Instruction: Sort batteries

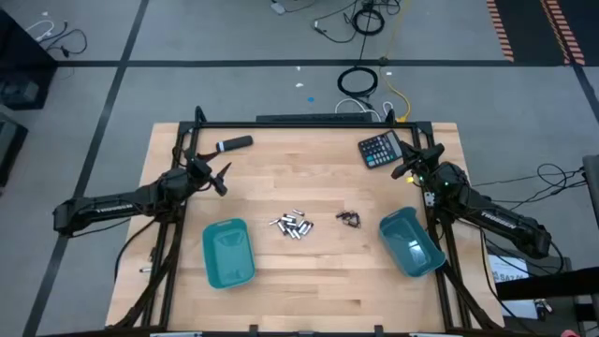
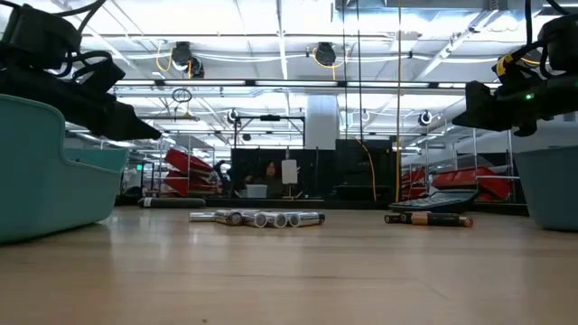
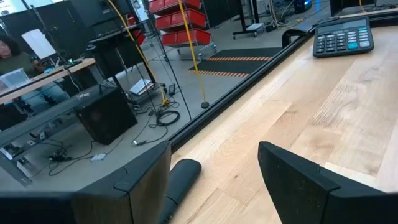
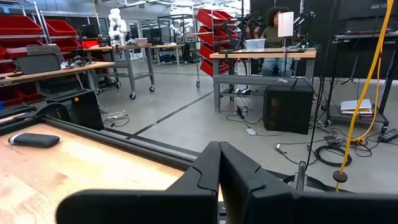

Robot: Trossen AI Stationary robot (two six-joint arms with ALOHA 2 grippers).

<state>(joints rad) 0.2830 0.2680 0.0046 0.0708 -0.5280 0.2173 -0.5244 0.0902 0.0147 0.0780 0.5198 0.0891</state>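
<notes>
Counts, high view: 2 teal bins, 2 battery groups, 1 marker-like cylinder, 1 calculator, 2 arms.

Left to right:
- Left gripper [image 1: 222, 178] at mid-left of frame, over bare table, holding nothing. Left wrist view shows its fingers [image 3: 305, 180] spread wide, wood between them.
- Marker-like cylinder [image 1: 234, 144], black with a grey end, upper left of the table near the back edge, just beyond the left gripper.
- Left teal bin [image 1: 227, 252], lower left of centre. Nothing seen inside it.
- Silvery batteries [image 1: 291, 225] at frame centre: a loose cluster, roughly eight to ten, exact count not readable. Low view shows them lying flat in a row [image 2: 262, 218], shiny grey barrels, some end-on.
- Dark batteries [image 1: 349, 219] just right of centre, a small clump of a few, apart from the silvery pile. In the low view one reads dark with an orange-brown end [image 2: 429, 218].
- Calculator [image 1: 379, 150], black, upper right of table.
- Right teal bin [image 1: 410, 243], lower right, angled.
- Right gripper [image 1: 406, 169] at right, just beside the calculator, above the right bin in frame. Right wrist view shows its fingers [image 4: 214, 171] pressed together, nothing between them.

All batteries are on the table between the two bins.
</notes>
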